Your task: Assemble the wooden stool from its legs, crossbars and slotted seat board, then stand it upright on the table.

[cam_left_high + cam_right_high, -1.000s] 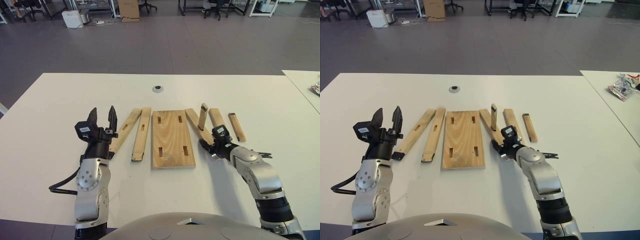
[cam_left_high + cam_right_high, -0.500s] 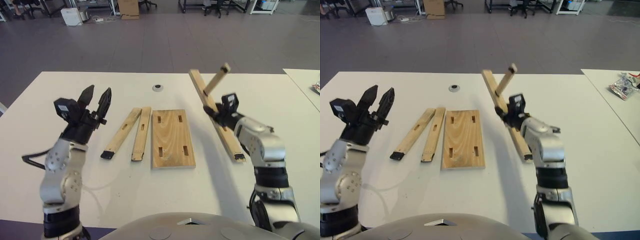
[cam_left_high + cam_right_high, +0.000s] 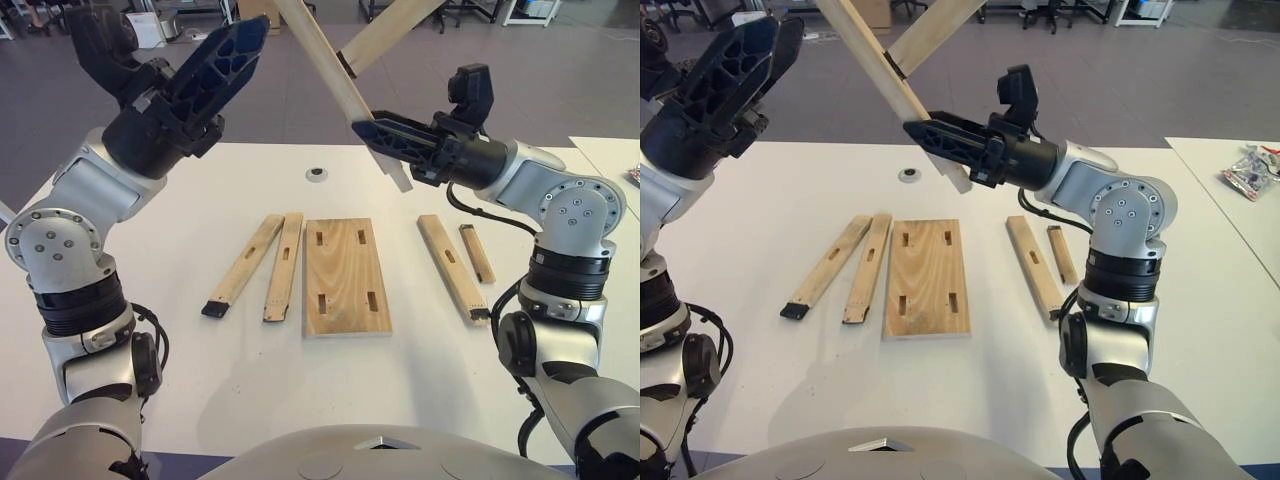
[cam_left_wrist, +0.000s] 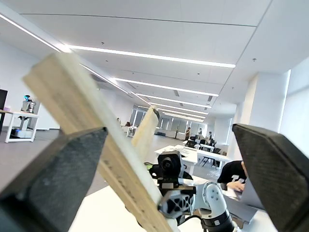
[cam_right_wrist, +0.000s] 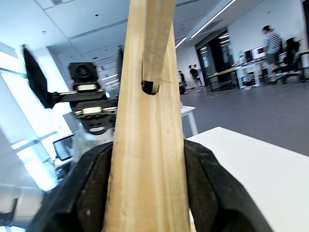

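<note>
Your white surface carries the slotted seat board lying flat at its middle, four slots facing up. One raised leg is well above the surface, tilted, its upper end running out of the top of the head views. Your right hand is clamped on this raised leg near its lower end, one finger pressed on each side. Your left hand is also up high, fingers spread wide apart and gripping nothing; the wrist view shows the raised leg's upper end beyond one finger's tip, but you cannot tell whether it touches.

Three more legs lie flat: the outer left leg and inner left leg side by side just left of the seat board, and the right leg to its right. A fitted crossbar sits in the raised leg's slot and angles upward. A loose crossbar lies just beside the right leg. A small round grommet sits beyond the seat board.
</note>
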`<state>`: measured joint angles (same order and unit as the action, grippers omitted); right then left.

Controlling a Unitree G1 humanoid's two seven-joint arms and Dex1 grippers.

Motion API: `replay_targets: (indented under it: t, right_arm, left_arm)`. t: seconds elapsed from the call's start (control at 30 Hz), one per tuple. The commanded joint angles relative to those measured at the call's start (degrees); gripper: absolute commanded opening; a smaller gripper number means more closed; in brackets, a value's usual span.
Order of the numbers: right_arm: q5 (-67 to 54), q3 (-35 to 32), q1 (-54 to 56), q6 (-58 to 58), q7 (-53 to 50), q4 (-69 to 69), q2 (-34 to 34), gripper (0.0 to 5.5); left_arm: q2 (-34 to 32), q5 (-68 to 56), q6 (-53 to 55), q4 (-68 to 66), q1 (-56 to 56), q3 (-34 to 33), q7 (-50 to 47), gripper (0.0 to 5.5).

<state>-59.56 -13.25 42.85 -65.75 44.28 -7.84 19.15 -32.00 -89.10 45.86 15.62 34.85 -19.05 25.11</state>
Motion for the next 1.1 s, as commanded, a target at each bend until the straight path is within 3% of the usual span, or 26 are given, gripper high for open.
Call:
replay_targets:
  t: [0.03,0.37,0.83,1.03,1.1]
  right_arm:
    - [-6.43,-0.89,-0.41,-3.26,-0.52,-1.84,0.47,2.10]
    - [-10.93,3.65,-3.93,-5.38,0.67,-5.20,4.16,2.10]
    - [-10.25,6.71,-6.72,-2.73,0.29,-6.76,5.16,2.09]
    - [-5.71,7.54,-7.91,0.83,-1.66,-5.11,5.12,2.09]
    - [-4.11,7.19,-8.72,2.04,-2.73,-3.36,5.01,2.70]
  left_arm:
    - [-1.84,-3.94,2.26,-0.80,1.02,-0.30,-2.16,4.76]
    - [-2.77,-10.62,4.82,0.28,-0.88,0.70,-4.45,4.76]
    - [-3.21,-9.45,5.18,2.11,-6.26,1.57,-2.66,2.09]
    - [-3.74,-1.67,3.09,0.76,-7.78,1.19,-1.67,2.06]
    - [-4.84,5.33,1.55,0.07,-10.03,2.05,1.11,2.06]
